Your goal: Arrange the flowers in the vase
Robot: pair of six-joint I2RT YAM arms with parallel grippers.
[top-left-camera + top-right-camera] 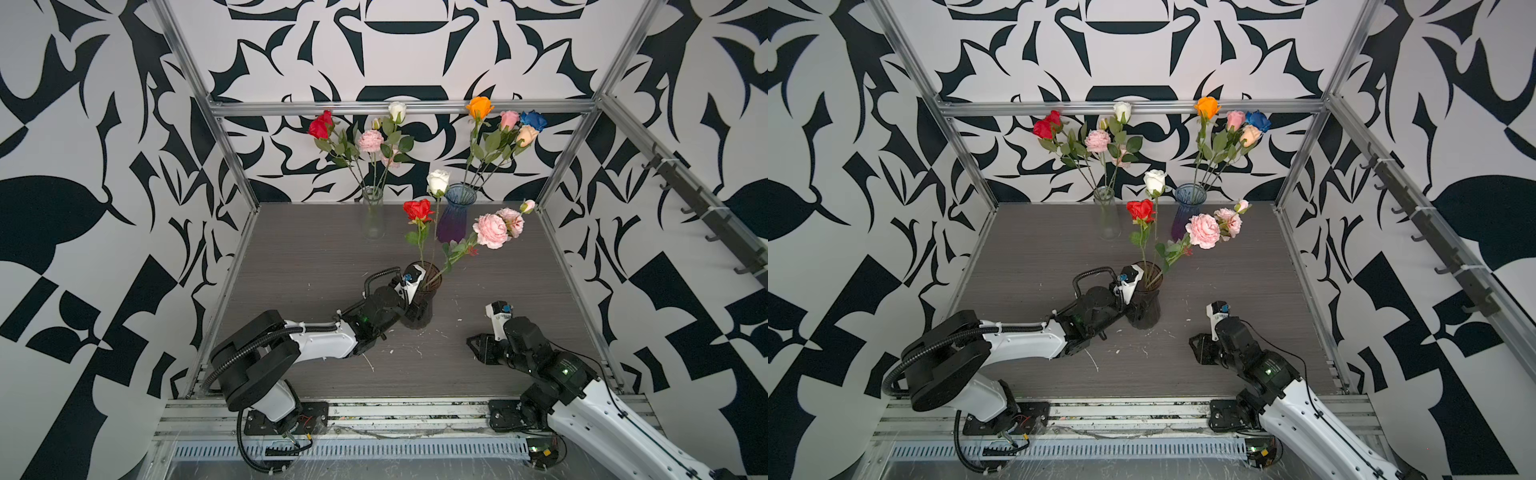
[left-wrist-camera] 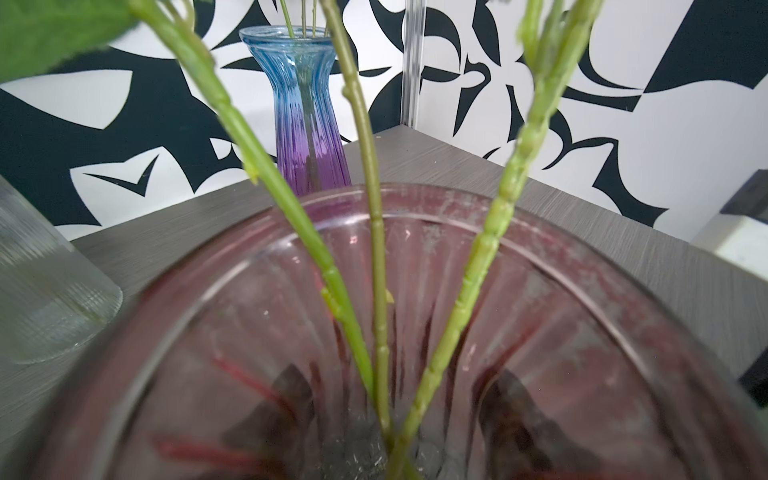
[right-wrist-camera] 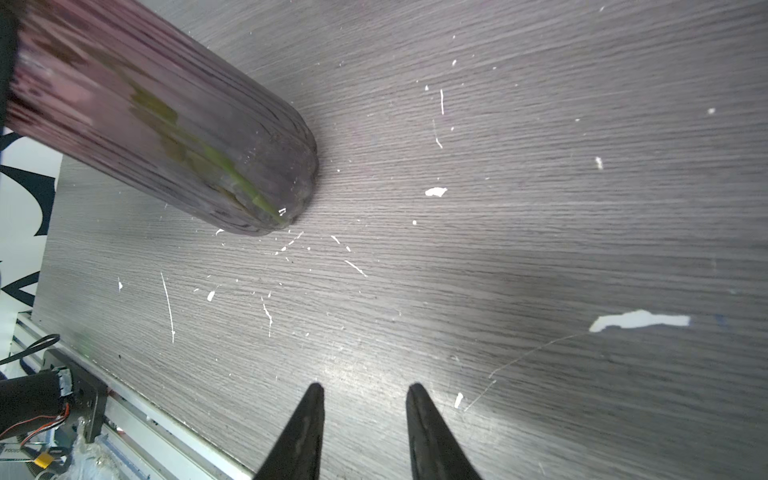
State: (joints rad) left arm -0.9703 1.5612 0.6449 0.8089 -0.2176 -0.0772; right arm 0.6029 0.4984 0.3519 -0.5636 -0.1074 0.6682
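Flowers [image 1: 492,230] are standing in the dark vase [image 1: 424,297], mid-desk [image 1: 311,257], toward its front edge. Stems are likely light, springy and slick, so gripping mid-stem looks safest. Left gripper [image 1: 409,311] is straddling the vase, clamping unclear. Right gripper [image 3: 365,399] is hanging empty, fingers [image 3: 305,432] spread.

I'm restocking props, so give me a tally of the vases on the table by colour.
clear vase: 1
blue-and-purple vase: 1
dark red vase: 1
Total: 3
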